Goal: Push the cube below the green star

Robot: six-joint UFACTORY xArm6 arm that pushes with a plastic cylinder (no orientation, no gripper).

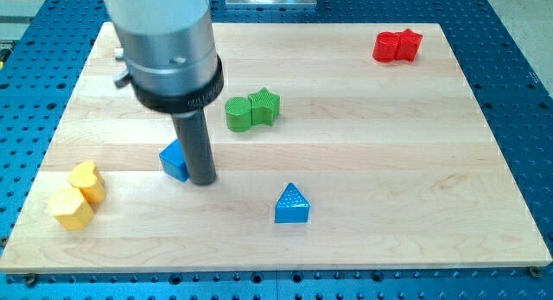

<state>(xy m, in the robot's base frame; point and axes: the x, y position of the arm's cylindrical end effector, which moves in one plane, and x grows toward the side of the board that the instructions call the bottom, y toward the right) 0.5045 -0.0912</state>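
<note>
Right of the blue cube [174, 160], my tip [202, 181], a bare rod end effector holding nothing, touches it; pushing from here would drive it further from the green star [264, 106].

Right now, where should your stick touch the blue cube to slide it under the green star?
I can't grip; I can only push. My tip sits against the blue cube on its right side. The green star lies up and to the view's right. So I'd probably circle to the cube's left face and push rightward, stopping below the star.

Pale wooden board [415, 162] atop blue perforated metal table [518, 84]; even, bright light.
</note>
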